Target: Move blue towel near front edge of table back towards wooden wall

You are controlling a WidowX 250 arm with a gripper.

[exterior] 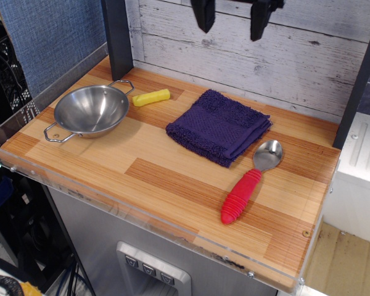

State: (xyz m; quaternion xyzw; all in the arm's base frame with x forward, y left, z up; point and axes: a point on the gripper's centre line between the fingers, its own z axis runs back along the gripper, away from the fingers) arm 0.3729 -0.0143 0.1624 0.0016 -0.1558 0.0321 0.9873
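Overhead, the black gripper [231, 21] hangs empty, fingers spread apart, before the whitewashed plank wooden wall [308, 61]. Below, the folded indigo terry blue towel [219, 126] lies on the wood-strip table [166, 179] near that wall, just beside a red-handled steel spoon [250, 182].

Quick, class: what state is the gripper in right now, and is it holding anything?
Gripper: open, holding nothing, raised in front of the wooden wall above the blue towel.
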